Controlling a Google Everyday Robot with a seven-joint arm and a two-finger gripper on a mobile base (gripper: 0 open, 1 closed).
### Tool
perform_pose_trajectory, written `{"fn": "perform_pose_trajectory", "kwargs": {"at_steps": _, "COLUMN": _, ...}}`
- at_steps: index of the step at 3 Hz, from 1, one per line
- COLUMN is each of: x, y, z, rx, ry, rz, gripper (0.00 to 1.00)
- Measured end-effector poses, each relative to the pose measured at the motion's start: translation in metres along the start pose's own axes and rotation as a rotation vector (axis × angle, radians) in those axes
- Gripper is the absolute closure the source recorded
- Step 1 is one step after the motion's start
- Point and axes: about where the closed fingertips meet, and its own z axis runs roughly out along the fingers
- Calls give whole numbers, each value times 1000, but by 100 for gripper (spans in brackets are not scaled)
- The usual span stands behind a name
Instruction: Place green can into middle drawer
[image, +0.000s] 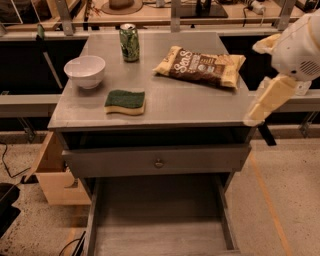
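The green can (129, 42) stands upright at the back of the grey cabinet top (200, 102), left of centre. The middle drawer (160, 220) is pulled out at the bottom of the view and shows its flat grey floor with nothing in it. My gripper (264, 102) hangs off the white arm (297, 47) at the right, by the cabinet top's front right corner. It is far from the can and holds nothing I can see.
On the cabinet top are a white bowl (85, 71) at the left, a green-and-yellow sponge (125, 101) in front and a brown snack bag (202, 66) at the right. A drawer front with a round knob (158, 163) sits above the open drawer. A wooden box (52, 175) stands on the floor at the left.
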Motion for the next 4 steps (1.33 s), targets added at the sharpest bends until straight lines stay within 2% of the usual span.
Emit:
{"fn": "perform_pose_trajectory", "kwargs": {"at_steps": 1, "x": -21, "y": -33, "z": 29, "rx": 68, "ry": -236, "rz": 42, "gripper": 0}}
{"fn": "perform_pose_trajectory", "kwargs": {"at_steps": 2, "x": -42, "y": -65, "z": 39, "rx": 166, "ry": -414, "rz": 91, "gripper": 0}}
{"fn": "perform_pose_trajectory", "kwargs": {"at_steps": 3, "x": -61, "y": -96, "z": 42, "rx": 277, "ry": -526, "rz": 164, "gripper": 0}}
{"fn": "perform_pose_trajectory", "kwargs": {"at_steps": 4, "x": -65, "y": -117, "z": 33, "rx": 363, "ry": -548, "rz": 180, "gripper": 0}}
